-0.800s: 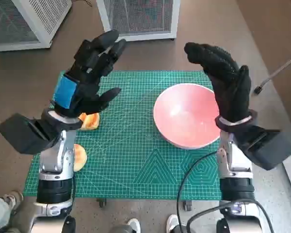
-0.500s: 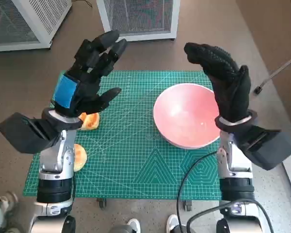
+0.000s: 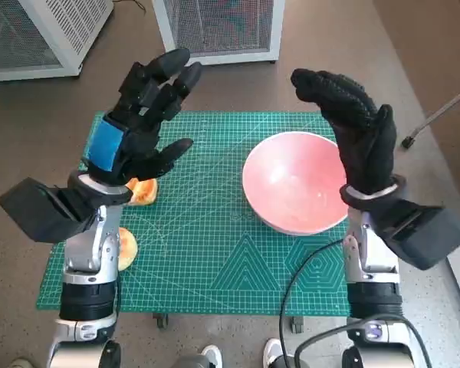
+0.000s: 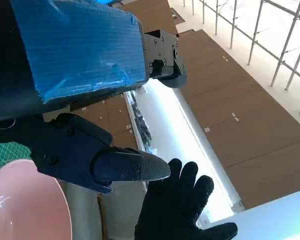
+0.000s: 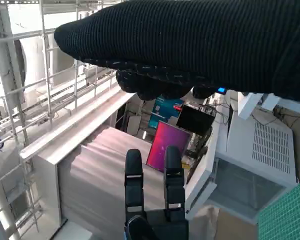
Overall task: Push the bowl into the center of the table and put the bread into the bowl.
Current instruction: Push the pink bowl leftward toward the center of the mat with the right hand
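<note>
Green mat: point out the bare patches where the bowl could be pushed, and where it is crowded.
Bare: the green mat middle, between the bread pieces and the pink bowl, and the near strip below the bowl. Crowded: the left edge, with bread under the left robot hand; the right robot hand hangs over the bowl's right rim.

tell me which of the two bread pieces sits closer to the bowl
The bread piece just below the left hand's thumb, farther up the mat. The other piece lies nearer the mat's front edge, beside the left forearm, farther from the pink bowl.
</note>
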